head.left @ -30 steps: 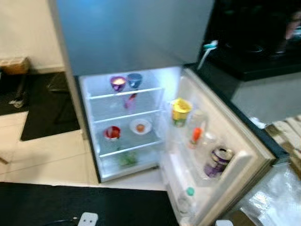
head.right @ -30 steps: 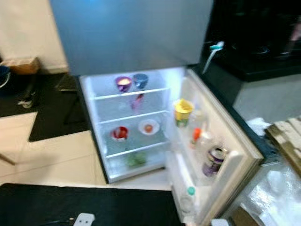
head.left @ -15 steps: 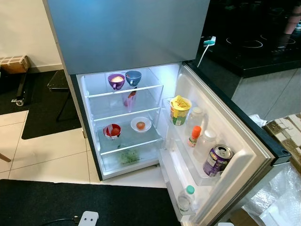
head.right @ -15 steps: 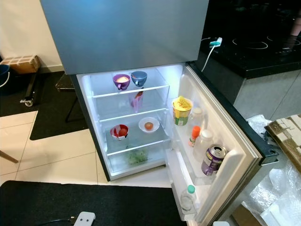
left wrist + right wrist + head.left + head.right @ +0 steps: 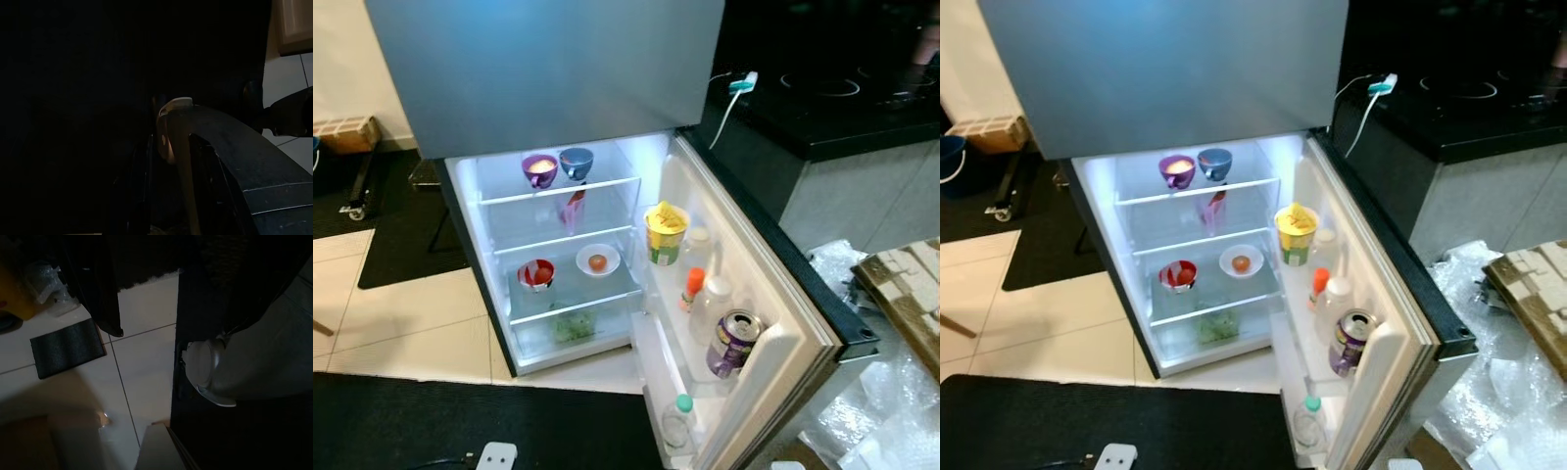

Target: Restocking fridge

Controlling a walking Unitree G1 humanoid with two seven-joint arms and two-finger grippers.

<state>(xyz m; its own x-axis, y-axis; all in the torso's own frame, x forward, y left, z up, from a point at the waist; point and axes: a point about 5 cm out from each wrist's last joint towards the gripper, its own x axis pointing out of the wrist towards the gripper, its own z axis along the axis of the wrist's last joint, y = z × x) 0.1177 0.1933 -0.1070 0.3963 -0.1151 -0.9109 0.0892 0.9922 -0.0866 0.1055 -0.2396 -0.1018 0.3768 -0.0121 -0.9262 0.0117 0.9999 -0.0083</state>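
Standing before the open fridge, the robot seems between loads: nothing is being carried toward it. Shelves hold two cups at the top front edge, a red bowl and a plate lower down; the door rack carries a yellow tub, bottles and a can. Next comes fetching another item, probably from the desk on the right. Both arms hang idle over the floor; whether either pair of jaws is apart or together, I cannot tell.
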